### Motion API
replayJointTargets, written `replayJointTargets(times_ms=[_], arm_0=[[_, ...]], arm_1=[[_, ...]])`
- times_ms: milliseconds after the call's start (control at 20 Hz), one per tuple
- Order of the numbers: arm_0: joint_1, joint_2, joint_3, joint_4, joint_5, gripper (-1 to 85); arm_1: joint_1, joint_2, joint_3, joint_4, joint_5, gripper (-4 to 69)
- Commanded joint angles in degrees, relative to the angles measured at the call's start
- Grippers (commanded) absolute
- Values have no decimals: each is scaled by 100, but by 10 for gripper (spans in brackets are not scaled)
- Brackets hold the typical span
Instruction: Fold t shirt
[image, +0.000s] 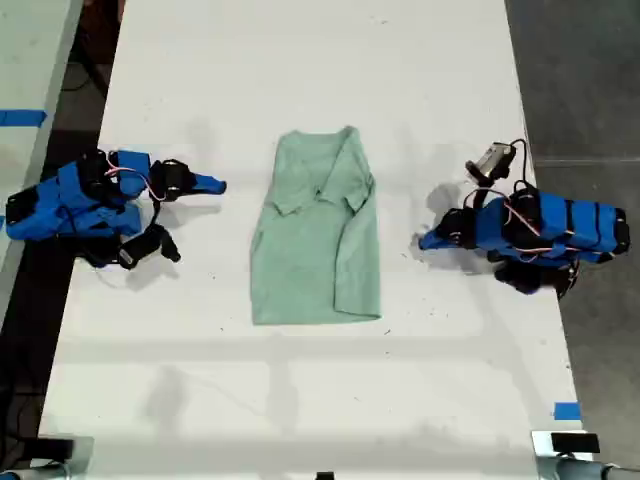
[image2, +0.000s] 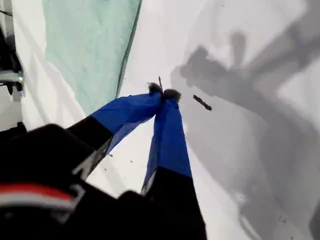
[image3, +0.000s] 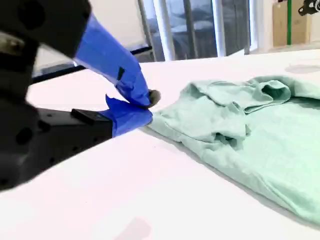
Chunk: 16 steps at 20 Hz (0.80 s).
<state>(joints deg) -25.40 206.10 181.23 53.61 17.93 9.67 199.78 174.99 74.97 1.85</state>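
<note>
Exterior view: t shirt (image: 317, 232) lies half-folded mid-tabletop (image: 300, 80), an arm low on each side. First wrist view: my first tool (image2: 164, 93) pinched closed, empty, beside the shirt's edge. Second wrist view: my second tool (image3: 148, 106) closed, empty, near the collar end.

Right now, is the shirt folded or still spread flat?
Partly folded: the t shirt lies as a narrow strip, sleeves turned in over its front. Neither gripper touches it.
</note>
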Motion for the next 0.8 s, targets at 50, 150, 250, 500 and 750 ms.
replayJointTargets(times_ms=[50, 150, 250, 500, 750], arm_0=[[255, 44, -79, -18, -44, 0], [387, 44, -79, 9, -272, 0], [475, 44, -44, 88, -624, 0], [492, -62, -141, 211, -1046, 0], [1679, -6855, -4983, 1433, -2347, 0]], arm_1=[[-70, 105, 264, 193, -35, -2], [-62, 105, 264, 193, 18, -2], [-44, 105, 255, 220, 79, -2], [-35, 105, 246, 237, 62, -2], [0, 105, 246, 255, 44, -2]])
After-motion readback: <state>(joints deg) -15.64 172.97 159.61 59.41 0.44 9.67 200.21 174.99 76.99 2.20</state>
